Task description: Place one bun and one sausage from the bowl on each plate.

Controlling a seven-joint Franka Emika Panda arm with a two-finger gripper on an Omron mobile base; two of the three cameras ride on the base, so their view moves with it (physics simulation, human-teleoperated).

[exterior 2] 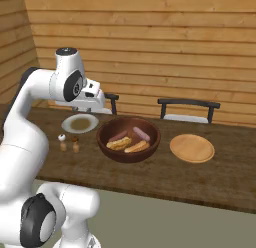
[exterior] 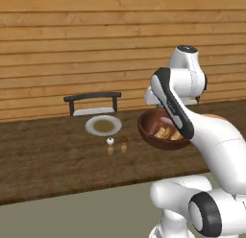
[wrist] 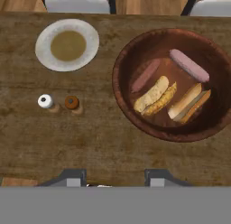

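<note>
While the two tan split buns [wrist: 153, 95] and two reddish-pink sausages [wrist: 189, 65] lie together inside the glossy dark reddish-brown bowl [wrist: 122, 60], nothing sits on either plate. A pale grey-white plate with a brownish centre [wrist: 42, 49] lies left of the bowl; a flat round tan plate [exterior 2: 192, 148] lies right. The two-finger gripper [wrist: 114, 177] hovers high above the wooden table [wrist: 90, 142], fingers apart, empty.

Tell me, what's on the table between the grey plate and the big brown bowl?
Nothing: bare wood separates the plate from the bowl in the hand view.
</note>
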